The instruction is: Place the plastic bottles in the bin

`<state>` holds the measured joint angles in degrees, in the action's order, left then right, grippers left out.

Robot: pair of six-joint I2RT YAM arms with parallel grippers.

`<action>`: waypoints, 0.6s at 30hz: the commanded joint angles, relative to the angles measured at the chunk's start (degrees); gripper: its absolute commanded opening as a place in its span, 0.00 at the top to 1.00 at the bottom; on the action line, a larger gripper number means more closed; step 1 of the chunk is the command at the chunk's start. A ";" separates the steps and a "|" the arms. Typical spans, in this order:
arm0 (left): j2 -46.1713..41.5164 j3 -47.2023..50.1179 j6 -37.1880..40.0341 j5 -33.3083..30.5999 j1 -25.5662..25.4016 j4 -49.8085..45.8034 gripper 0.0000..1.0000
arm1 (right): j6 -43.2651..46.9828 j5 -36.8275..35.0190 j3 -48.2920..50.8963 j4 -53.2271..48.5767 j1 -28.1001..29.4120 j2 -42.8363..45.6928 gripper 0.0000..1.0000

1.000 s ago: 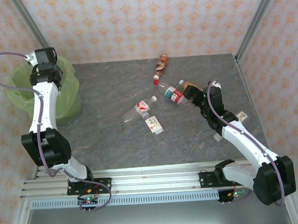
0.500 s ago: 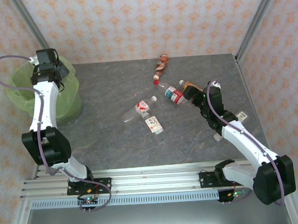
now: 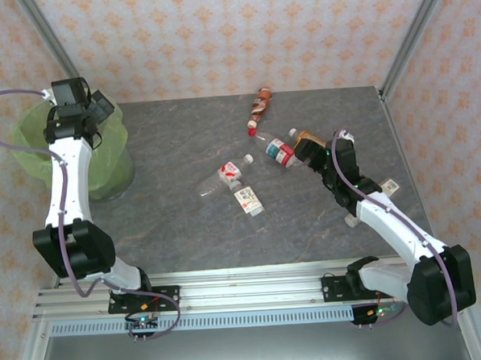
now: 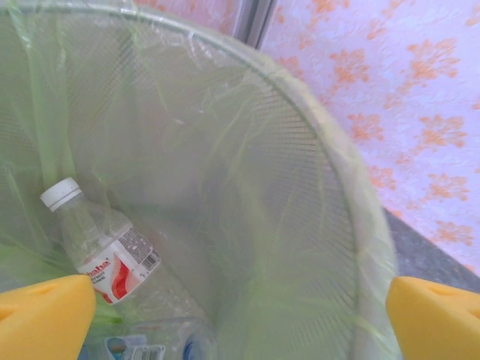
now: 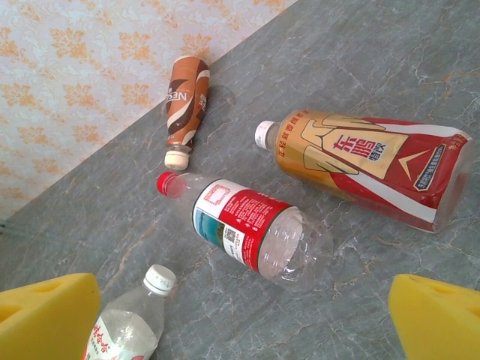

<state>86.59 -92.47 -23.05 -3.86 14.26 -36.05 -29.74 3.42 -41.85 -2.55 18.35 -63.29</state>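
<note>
Grey tabletop (image 3: 179,232) looked the same as a second before: the bottles scattered across its middle had not moved. At its far left corner stood the bin (image 3: 117,166), and the one clear change was above it. The left gripper (image 3: 99,105) had lifted a little and swung toward the table side over the rim. In the left wrist view its yellow pads (image 4: 45,315) were spread wide with nothing between them. Below, inside the green liner (image 4: 225,187), a clear bottle (image 4: 105,244) with a red and white label lay against the mesh wall. That drop looked finished, leaving the arm free to come back for another.

The right gripper (image 3: 310,148) had barely stirred. It hung wide and empty just above the amber bottle (image 5: 367,161), with the red-labelled bottle (image 5: 255,229) beside that and the brown bottle (image 5: 185,101) farther off. The amber one seemed the likely next pick.
</note>
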 commanded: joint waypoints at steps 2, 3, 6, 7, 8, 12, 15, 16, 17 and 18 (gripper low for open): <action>-6.33 3.14 -0.39 -3.97 -5.52 3.33 0.00 | -0.47 -0.79 -0.34 0.01 0.20 -0.76 0.01; -7.11 3.93 -0.25 -4.48 -6.92 3.90 0.00 | -0.60 -0.85 -0.42 0.01 0.17 -0.94 0.01; -9.51 6.40 0.31 -5.46 -11.69 5.57 0.00 | -1.27 -0.65 -0.69 0.10 0.17 -1.38 0.01; -10.19 7.18 0.51 -6.02 -13.37 5.87 0.00 | -1.43 -0.54 -0.67 0.26 0.18 -1.48 0.01; -10.60 7.91 0.84 -6.62 -14.87 6.35 0.00 | -1.46 -0.54 -0.61 0.45 0.20 -1.57 0.01; -11.08 9.54 3.18 -6.31 -19.72 6.52 0.00 | -1.38 -1.09 -0.43 0.71 0.14 -1.84 0.01; -11.09 11.09 6.07 -3.47 -22.82 7.60 0.00 | -1.32 -2.26 -0.34 0.40 0.15 -1.84 0.01; -11.00 11.48 7.02 -3.23 -23.91 7.79 0.00 | -1.30 -2.80 -0.34 0.16 0.17 -1.84 0.01; -10.90 11.90 8.07 -3.29 -25.09 7.99 0.00 | -1.23 -3.06 -0.28 -0.04 0.18 -1.83 0.01; -10.80 12.40 9.16 -3.33 -26.11 8.38 0.00 | -1.20 -3.02 -0.28 -0.09 0.20 -1.84 0.01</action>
<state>76.16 -81.21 -18.22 -7.68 -9.69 -30.15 -30.39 2.57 -41.85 -2.55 18.35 -65.14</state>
